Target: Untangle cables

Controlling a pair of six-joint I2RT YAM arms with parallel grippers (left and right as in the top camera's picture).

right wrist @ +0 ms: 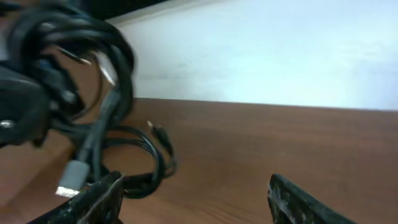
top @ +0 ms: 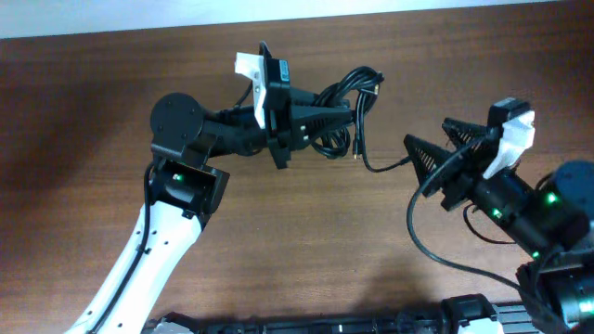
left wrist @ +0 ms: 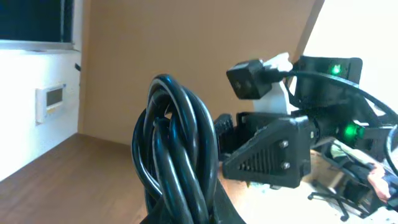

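Your cables [top: 357,93] hang as one tangled bundle above the far middle of the table [top: 278,241], pinched in the left gripper [top: 332,119], whose fingers are pressed together on the loops. One loose strand [top: 379,167] trails from the bundle toward the right gripper [top: 425,132]; you cannot tell whether it touches. That gripper sits just beside the bundle with its fingers [right wrist: 99,200] partly open on nothing. A silver-tipped plug [right wrist: 70,177] dangles near its one finger. The right arm's own thick wire [top: 413,232] loops close beneath it.
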